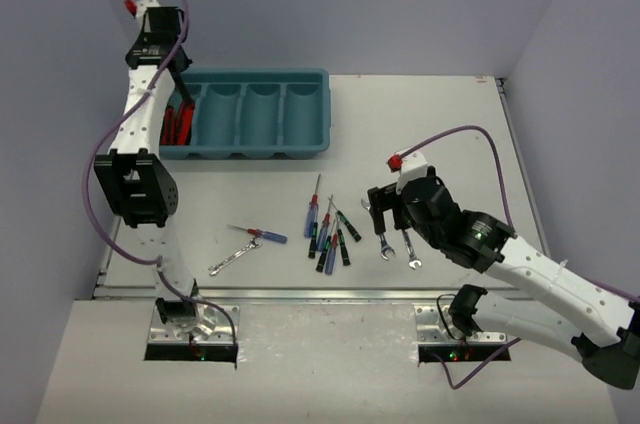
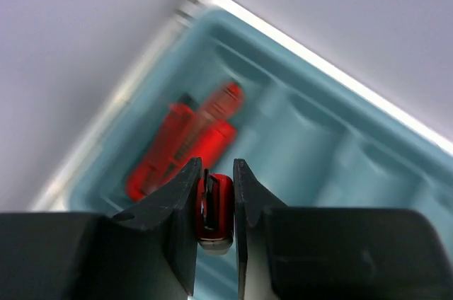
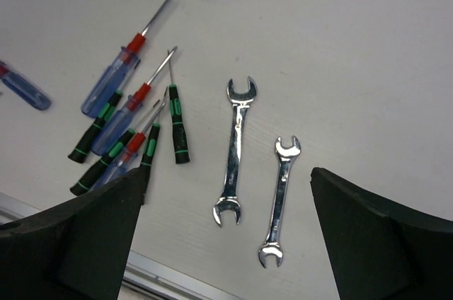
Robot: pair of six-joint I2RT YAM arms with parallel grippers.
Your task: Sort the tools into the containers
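My left gripper (image 2: pixel 214 172) pinches a red-handled tool (image 2: pixel 214 209) narrowly, above the teal tray's (image 2: pixel 340 109) end compartment; red pliers (image 2: pixel 187 144) already lie beneath it; my right gripper (image 3: pixel 226 180) gapes wide over two wrenches (image 3: pixel 236 151), screwdrivers (image 3: pixel 134 119) beside them; most tools not yet sorted, I judge.

We find the tray (image 1: pixel 255 151) at the far left of the table (image 1: pixel 450 124), its four compartments (image 1: pixel 262 109) side by side. Our left gripper (image 2: pixel 214 176) hangs over the leftmost compartment (image 2: pixel 212 66) with a pliers handle (image 2: pixel 214 204) between its fingers; more pliers (image 2: pixel 187 141) lie in that compartment below. Nearer us, mid-table, lies a cluster of screwdrivers (image 1: pixel 328 229). Left of it lies a lone screwdriver (image 1: pixel 262 234), a wrench (image 1: pixel 232 260) just before it. Right of the cluster two wrenches lie side by side, the longer wrench (image 3: pixel 236 151) left of the shorter wrench (image 3: pixel 281 201), both below our right gripper (image 1: pixel 394 216), between its spread fingers.
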